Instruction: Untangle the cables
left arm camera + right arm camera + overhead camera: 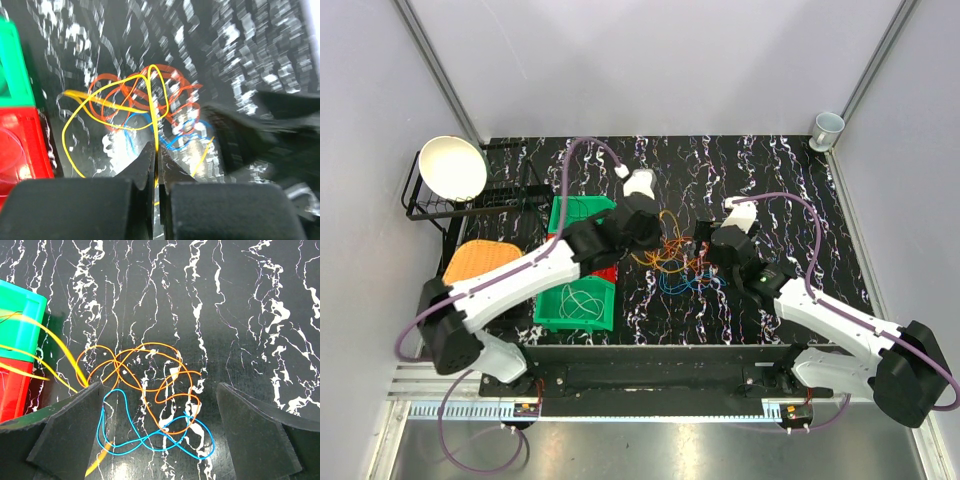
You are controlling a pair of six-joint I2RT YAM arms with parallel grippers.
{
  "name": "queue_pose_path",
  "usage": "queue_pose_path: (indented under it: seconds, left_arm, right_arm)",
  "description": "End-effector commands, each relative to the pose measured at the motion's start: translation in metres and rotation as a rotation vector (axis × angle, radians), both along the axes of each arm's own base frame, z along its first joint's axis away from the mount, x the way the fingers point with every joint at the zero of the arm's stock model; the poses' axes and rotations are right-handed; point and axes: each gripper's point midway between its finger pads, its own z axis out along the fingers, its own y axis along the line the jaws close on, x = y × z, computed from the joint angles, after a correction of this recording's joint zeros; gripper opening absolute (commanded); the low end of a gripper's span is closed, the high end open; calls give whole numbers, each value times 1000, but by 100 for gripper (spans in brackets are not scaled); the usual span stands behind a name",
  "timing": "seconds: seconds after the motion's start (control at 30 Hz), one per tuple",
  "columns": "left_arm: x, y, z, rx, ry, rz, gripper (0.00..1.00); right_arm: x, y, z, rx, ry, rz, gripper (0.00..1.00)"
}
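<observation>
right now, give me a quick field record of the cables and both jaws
left jaws: shut on the yellow cable, one strand pinched between them
right jaws: wide open over the tangle, holding nothing
tangle: orange cable and blue cable looped across each other on the table
yellow cable: its loops overlap the orange ones
bins: green bin and red bin, on the left arm's side of the tangle

Evenly lit; left wrist view smeared, perhaps by motion.

Cables (670,262) on table (760,170), rt of bins (575,325).
</observation>
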Motion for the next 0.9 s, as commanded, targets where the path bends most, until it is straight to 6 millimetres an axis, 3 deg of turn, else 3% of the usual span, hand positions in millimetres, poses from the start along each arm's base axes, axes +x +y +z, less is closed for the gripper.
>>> queue_pose_path:
  seconds: [0.0,0.03,0.13,0.17,0.27,0.3,0.43,0.53,0.57,0.63,0.87]
  left_arm:
    - [-6,10,80,-95,-148,-42,0]
    - [-5,13,86,-101,-169,-40,0]
    - [-3,17,73,-117,-175,-18,3]
    - [0,21,51,-98,-132,-4,2]
    - [-8,9,16,-113,-3,-45,0]
    - [-12,7,13,-124,14,-55,0]
    - [-15,6,27,-224,-86,-62,0]
    - [-11,29,11,-159,-19,-1,0]
    - [-8,26,30,-164,-44,-14,0]
    - [-8,24,40,-154,-85,-44,0]
    - [-8,29,45,-135,-100,-42,0]
  right_arm:
    - [8,0,20,51,-57,-27,99]
    - [7,0,20,50,-56,-27,99]
    - [7,-1,20,53,-58,-29,98]
    - [7,-1,20,52,-57,-29,98]
    - [7,0,20,53,-58,-27,98]
    - [7,-1,20,52,-59,-29,98]
    - [7,-2,21,55,-61,-32,98]
    - [7,-2,19,52,-58,-31,98]
    - [7,-2,19,51,-58,-32,98]
    - [7,-1,21,57,-62,-31,98]
    - [7,-1,21,55,-62,-32,98]
